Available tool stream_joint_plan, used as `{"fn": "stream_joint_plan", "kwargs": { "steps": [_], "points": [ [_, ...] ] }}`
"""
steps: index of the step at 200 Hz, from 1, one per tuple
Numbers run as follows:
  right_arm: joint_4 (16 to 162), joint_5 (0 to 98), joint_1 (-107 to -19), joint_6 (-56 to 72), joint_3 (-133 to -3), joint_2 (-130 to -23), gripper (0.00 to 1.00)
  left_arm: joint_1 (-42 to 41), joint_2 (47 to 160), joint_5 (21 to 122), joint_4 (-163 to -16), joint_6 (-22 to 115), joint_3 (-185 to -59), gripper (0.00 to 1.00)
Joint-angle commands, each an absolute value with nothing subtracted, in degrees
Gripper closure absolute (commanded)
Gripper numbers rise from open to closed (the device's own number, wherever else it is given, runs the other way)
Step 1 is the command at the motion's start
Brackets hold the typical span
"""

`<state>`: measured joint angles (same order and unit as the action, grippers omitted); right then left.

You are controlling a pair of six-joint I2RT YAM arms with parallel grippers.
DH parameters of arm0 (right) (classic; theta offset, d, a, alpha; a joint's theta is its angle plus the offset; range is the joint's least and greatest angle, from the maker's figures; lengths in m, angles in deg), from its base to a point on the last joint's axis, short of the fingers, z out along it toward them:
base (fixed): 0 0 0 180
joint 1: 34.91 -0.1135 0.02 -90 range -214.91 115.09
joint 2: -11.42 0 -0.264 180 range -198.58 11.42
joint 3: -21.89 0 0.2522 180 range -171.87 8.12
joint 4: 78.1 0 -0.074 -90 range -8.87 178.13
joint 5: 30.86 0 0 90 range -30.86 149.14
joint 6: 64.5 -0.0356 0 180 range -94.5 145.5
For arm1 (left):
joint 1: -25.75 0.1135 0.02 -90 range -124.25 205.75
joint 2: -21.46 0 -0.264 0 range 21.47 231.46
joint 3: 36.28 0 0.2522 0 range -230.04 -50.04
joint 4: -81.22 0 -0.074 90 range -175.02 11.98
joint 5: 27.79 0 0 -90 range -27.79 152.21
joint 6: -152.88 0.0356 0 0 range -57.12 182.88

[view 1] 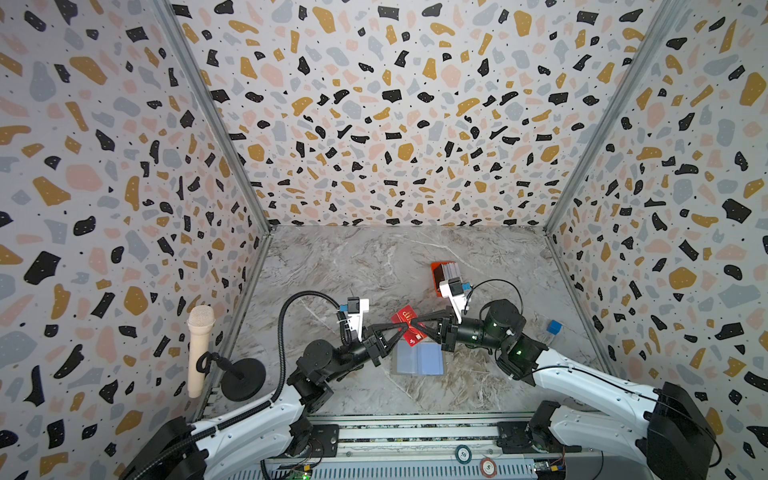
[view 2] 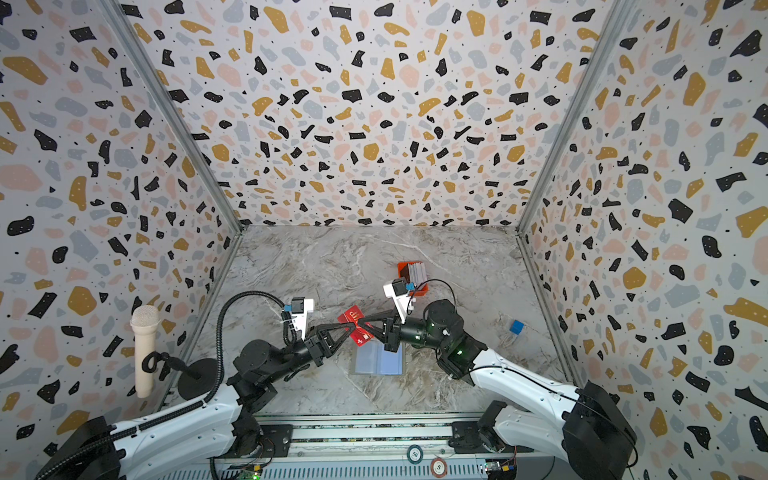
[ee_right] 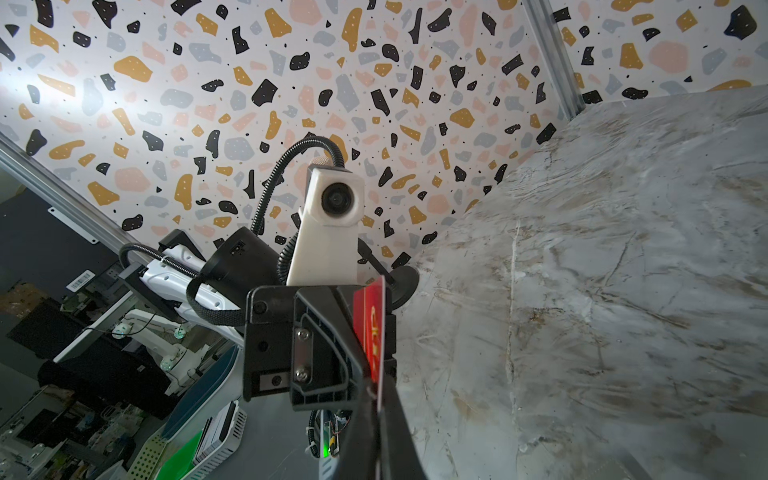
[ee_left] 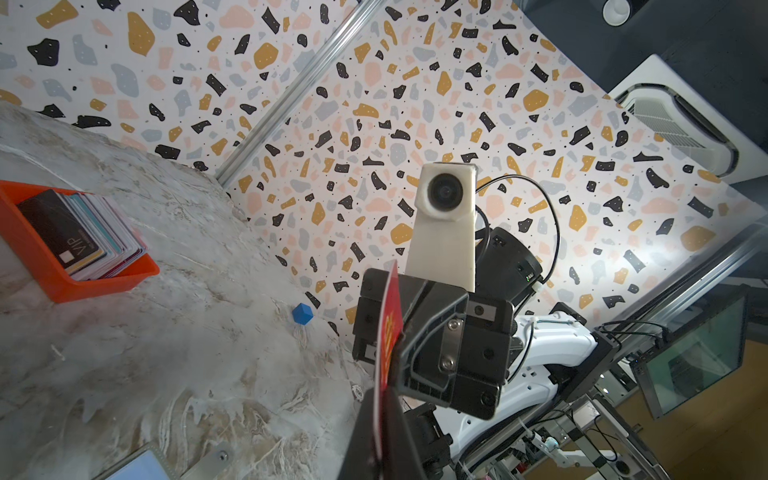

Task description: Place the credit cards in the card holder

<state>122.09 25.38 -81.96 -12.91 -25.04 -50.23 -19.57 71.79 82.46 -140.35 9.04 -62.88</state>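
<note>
Red card (view 1: 405, 314) is pinched from both sides: the left gripper (view 1: 403, 328) and the right gripper (view 1: 417, 323) each have their jaws closed on it, tips nearly meeting. It hangs tilted over the far edge of the open holder (view 1: 417, 360), which lies flat on the marble table (view 1: 353, 266). Farther back, the other cards (ee_left: 83, 232) stand in the orange tray (ee_left: 41, 266).

Twin high overviews; two close wrist views, face to face.
</note>
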Motion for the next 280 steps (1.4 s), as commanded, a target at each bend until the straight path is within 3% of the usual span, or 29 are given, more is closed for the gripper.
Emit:
{"fn": "stream_joint_plan", "kwargs": {
  "steps": [1,41,74,166,190,200,215,243,280],
  "points": [
    [110.02,23.06,-81.78,-6.75,-28.09,-48.04,0.79,-19.43,71.1,84.63,-140.16,10.38,-63.21,1.0],
    [93.52,14.63,-76.81,3.15,-31.8,-45.19,0.55,-19.39,69.87,89.14,-131.54,15.09,-63.93,1.0],
    [90.16,9.92,-75.95,5.26,-32.44,-46.57,0.51,-19.43,71.42,95.43,-133.32,15.04,-64.19,1.0],
    [86.37,6.02,-75.96,7.21,-34.33,-48.92,0.78,-19.43,72.32,100.05,-131.91,16.67,-65.02,1.0],
    [86.14,5.24,-76.37,7.06,-34.11,-49.29,0.9,-19.43,73.11,99.06,-131.6,16.3,-65.38,1.0],
    [86.75,6.07,-76.65,6.21,-33.62,-49.08,1.0,-19.39,73.26,97.44,-130.9,16.03,-65.5,0.87],
    [88.74,9.75,-76.58,3.08,-31.79,-48.01,1.0,-19.39,72.94,92.2,-125.75,16.96,-65.85,0.78],
    [90.94,20.34,-76.32,-2.44,-27.32,-44.46,1.0,-18.04,69.91,80.84,-119.32,16.36,-63.12,0.76],
    [95.45,33.32,-77.2,-10.22,-20.36,-39.91,1.0,-17.89,73.25,71.89,-111.33,16.9,-61.85,0.89]
  ]
}}
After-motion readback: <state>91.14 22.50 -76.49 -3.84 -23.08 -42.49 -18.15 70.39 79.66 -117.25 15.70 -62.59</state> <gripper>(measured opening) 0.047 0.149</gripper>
